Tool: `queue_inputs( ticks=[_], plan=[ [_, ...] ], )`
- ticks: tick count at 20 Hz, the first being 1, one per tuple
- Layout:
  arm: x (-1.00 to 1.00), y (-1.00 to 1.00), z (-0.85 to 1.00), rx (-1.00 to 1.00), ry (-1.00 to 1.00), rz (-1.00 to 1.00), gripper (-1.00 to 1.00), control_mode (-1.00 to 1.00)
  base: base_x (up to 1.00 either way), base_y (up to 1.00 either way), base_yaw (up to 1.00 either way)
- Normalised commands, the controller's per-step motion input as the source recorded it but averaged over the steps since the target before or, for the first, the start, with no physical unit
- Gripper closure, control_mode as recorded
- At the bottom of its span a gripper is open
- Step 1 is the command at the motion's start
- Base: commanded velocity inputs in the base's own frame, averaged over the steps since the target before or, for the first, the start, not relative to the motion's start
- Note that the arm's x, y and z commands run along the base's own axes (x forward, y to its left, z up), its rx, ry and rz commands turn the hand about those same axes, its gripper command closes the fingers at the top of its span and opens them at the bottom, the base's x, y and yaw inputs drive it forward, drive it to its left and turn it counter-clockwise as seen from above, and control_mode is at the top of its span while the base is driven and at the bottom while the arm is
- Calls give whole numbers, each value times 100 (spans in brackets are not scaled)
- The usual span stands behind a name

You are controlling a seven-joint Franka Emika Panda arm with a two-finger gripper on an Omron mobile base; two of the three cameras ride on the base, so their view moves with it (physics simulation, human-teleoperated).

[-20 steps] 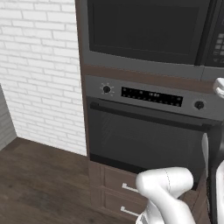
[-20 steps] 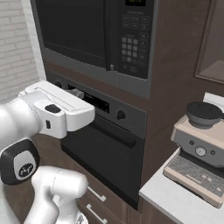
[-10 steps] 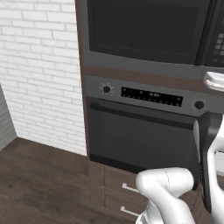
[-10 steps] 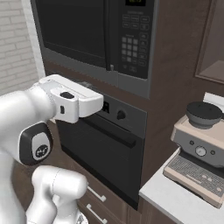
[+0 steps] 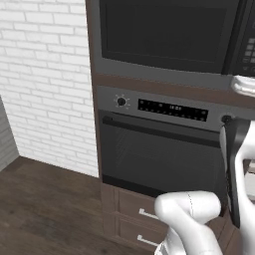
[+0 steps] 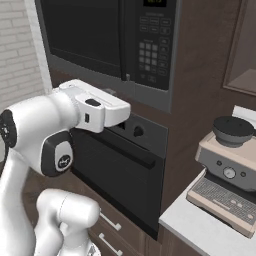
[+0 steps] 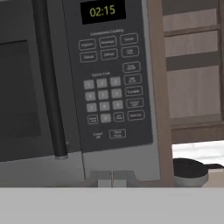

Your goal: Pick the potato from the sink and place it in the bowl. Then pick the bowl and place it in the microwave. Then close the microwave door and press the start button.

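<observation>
My gripper [image 7: 112, 177] is closed on nothing, fingertips pressed together just below the microwave [image 7: 87, 78]. At twelve o'clock is its keypad [image 7: 111, 87], the display reading 02:15. The microwave door [image 7: 26, 87] is shut at ten o'clock. A coffee machine [image 6: 227, 175] sits on the tabletop [image 6: 200, 230] at three o'clock.

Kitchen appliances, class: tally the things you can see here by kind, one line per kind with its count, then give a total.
Microwave: 1
Oven: 1
Oven knobs: 2
Coffee machine: 1
Cabinet drawers: 2
Total: 7
</observation>
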Motion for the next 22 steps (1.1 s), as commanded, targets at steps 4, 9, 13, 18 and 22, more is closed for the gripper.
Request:
queue_inputs(
  ticks=[4,9,13,18,22],
  plan=[
    [23,-19,0,2,0,0,100,-100,0,0,0],
    [23,-20,0,1,0,0,100,-100,0,0,0],
    [32,-19,0,1,0,0,100,-100,0,0,0],
    [38,-6,0,0,0,0,100,-100,0,0,0],
    [46,-8,0,0,0,0,100,-100,0,0,0]
  ],
)
